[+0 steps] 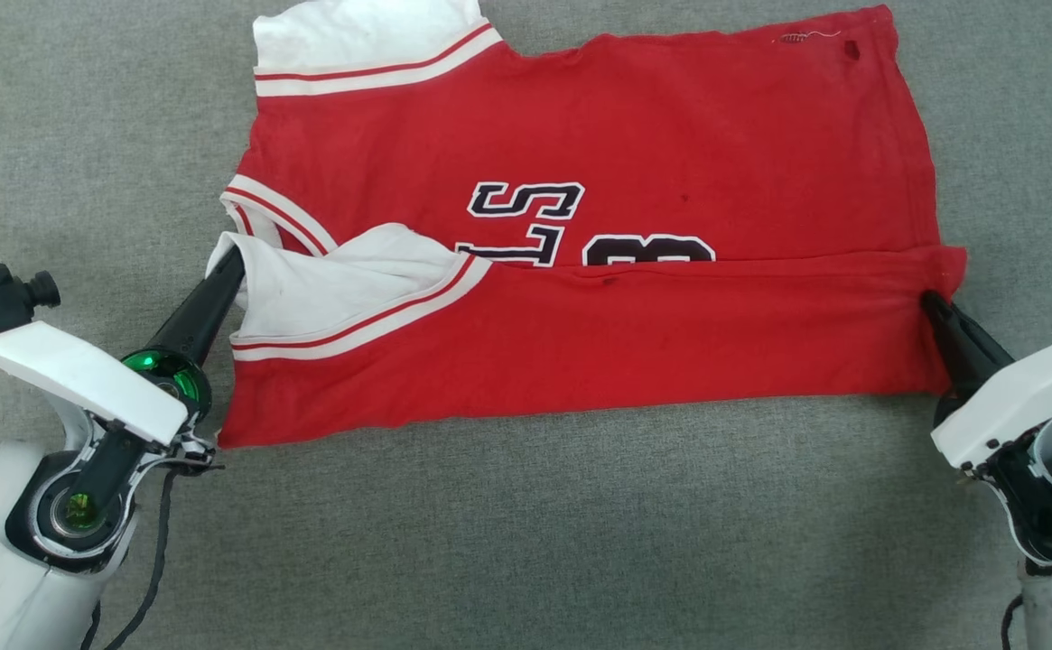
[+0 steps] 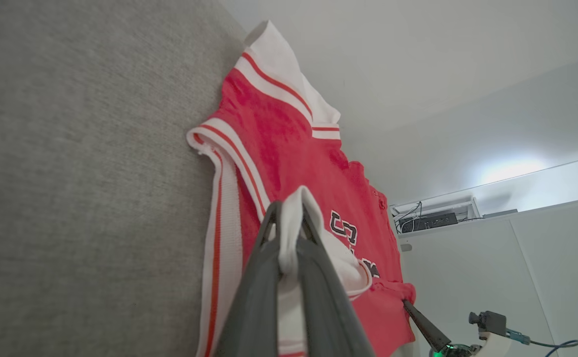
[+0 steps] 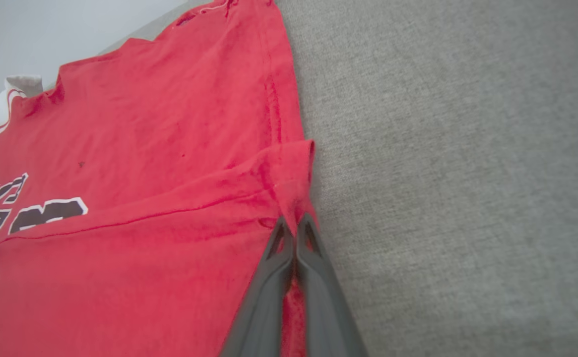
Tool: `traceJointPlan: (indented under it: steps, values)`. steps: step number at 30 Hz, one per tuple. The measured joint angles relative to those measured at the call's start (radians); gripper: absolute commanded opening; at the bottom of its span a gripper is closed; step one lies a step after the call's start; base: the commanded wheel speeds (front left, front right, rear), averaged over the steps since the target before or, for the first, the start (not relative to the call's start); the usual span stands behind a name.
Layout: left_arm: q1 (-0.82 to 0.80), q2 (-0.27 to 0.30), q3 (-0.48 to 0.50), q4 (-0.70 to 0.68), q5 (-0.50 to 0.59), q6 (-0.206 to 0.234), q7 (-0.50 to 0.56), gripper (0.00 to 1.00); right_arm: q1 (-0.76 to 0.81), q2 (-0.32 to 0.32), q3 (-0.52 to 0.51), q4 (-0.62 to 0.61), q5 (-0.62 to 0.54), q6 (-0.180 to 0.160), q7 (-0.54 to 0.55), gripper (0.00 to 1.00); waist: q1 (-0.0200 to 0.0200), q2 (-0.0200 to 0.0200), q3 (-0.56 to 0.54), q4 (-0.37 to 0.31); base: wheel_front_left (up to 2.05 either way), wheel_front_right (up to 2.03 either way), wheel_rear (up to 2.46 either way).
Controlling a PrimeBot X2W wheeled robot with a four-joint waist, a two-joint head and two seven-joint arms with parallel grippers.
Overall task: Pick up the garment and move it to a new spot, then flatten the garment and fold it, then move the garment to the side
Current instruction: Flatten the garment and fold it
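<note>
The garment (image 1: 598, 144) is a red jersey with white sleeves and striped trim, spread on the grey table. Its near part is folded up over the dark-outlined number (image 1: 526, 212), half covering it. My left gripper (image 1: 229, 262) is shut on the white sleeve (image 1: 309, 280) at the garment's left side; in the left wrist view white cloth (image 2: 291, 223) is pinched between the fingers of the left gripper (image 2: 289, 208). My right gripper (image 1: 930, 302) is shut on the folded red hem corner (image 3: 293, 168) at the right edge, where the right gripper (image 3: 294, 223) pinches the cloth.
The grey felt-like tabletop (image 1: 526, 542) surrounds the garment, with bare surface in front and on both sides. Past the table's far edge stand a white cabinet (image 2: 492, 272) and a shelf with cables (image 2: 427, 218).
</note>
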Motion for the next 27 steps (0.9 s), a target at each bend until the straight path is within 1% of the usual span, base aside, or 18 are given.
traceJointPlan:
  steps: [5, 6, 7, 8, 11, 14, 15, 17, 21, 24, 25, 26, 27]
  values:
    - [-0.014, 0.007, -0.022, 0.035, 0.029, 0.0, 0.005, 0.0, -0.016, -0.003, 0.022, 0.046, 0.01, 0.0, -0.029, 0.0, 0.0, 0.0, -0.004, -0.001, 0.0, 0.0, 0.0]
    - [-0.021, 0.017, -0.039, 0.045, 0.054, 0.0, 0.004, 0.22, -0.017, -0.006, 0.024, 0.053, 0.011, 0.0, -0.035, 0.04, 0.0, 0.0, -0.007, -0.001, 0.0, 0.0, 0.0]
    - [-0.026, 0.026, -0.057, 0.054, 0.083, 0.0, -0.002, 0.49, -0.017, -0.009, 0.026, 0.059, 0.011, 0.0, -0.044, 0.42, 0.0, 0.0, -0.01, 0.001, 0.0, 0.0, 0.0]
    - [-0.03, 0.032, -0.074, 0.062, 0.097, 0.0, -0.008, 1.0, -0.017, -0.012, 0.027, 0.065, 0.01, 0.0, -0.052, 1.0, 0.0, 0.0, -0.014, 0.002, 0.0, 0.0, 0.0]
    - [-0.059, 0.071, -0.15, 0.062, 0.173, 0.0, -0.032, 1.0, -0.016, -0.018, 0.031, 0.071, 0.006, 0.0, -0.073, 1.0, 0.0, 0.0, -0.031, 0.007, 0.0, 0.0, 0.0]
    - [-0.106, 0.16, -0.269, 0.058, 0.335, 0.0, -0.071, 1.0, -0.009, -0.023, 0.037, 0.06, 0.003, 0.0, -0.084, 1.0, 0.0, 0.0, -0.053, 0.012, 0.0, 0.0, 0.0]
    - [-0.117, 0.189, -0.307, 0.058, 0.366, 0.0, -0.082, 1.0, -0.005, -0.024, 0.04, 0.054, 0.003, 0.0, -0.085, 1.0, 0.0, 0.0, -0.062, 0.013, 0.0, 0.0, 0.0]
    - [-0.141, 0.227, -0.363, 0.051, 0.412, 0.0, -0.1, 1.0, 0.006, -0.029, 0.041, 0.038, 0.005, 0.0, -0.086, 1.0, 0.0001, 0.0, -0.078, 0.016, 0.0, 0.0, 0.0]
    - [-0.187, 0.296, -0.42, 0.003, 0.411, 0.0, -0.096, 1.0, 0.026, -0.035, 0.035, 0.001, 0.004, 0.0, -0.087, 1.0, 0.0, 0.0, -0.104, 0.021, 0.0, 0.0, 0.0]
    - [-0.186, 0.337, -0.465, -0.02, 0.377, 0.0, -0.004, 1.0, 0.041, -0.032, 0.024, -0.024, 0.002, 0.0, -0.083, 1.0, 0.0001, 0.0, -0.112, 0.023, 0.0, 0.0, 0.0]
    - [-0.185, 0.344, -0.477, -0.026, 0.366, 0.0, 0.027, 1.0, 0.045, -0.029, 0.021, -0.033, 0.001, 0.0, -0.083, 1.0, 0.0, 0.0, -0.112, 0.023, 0.0, 0.0, 0.0]
    - [-0.184, 0.348, -0.502, -0.038, 0.338, 0.0, 0.084, 1.0, 0.054, -0.023, 0.019, -0.044, -0.001, 0.0, -0.083, 1.0, 0.0001, 0.0, -0.112, 0.019, 0.0, 0.0, 0.0]
    - [-0.18, 0.343, -0.505, -0.035, 0.309, 0.0, 0.105, 1.0, 0.056, -0.02, 0.02, -0.048, -0.001, 0.0, -0.083, 1.0, 0.0, 0.0, -0.112, 0.016, 0.0, 0.0, 0.0]
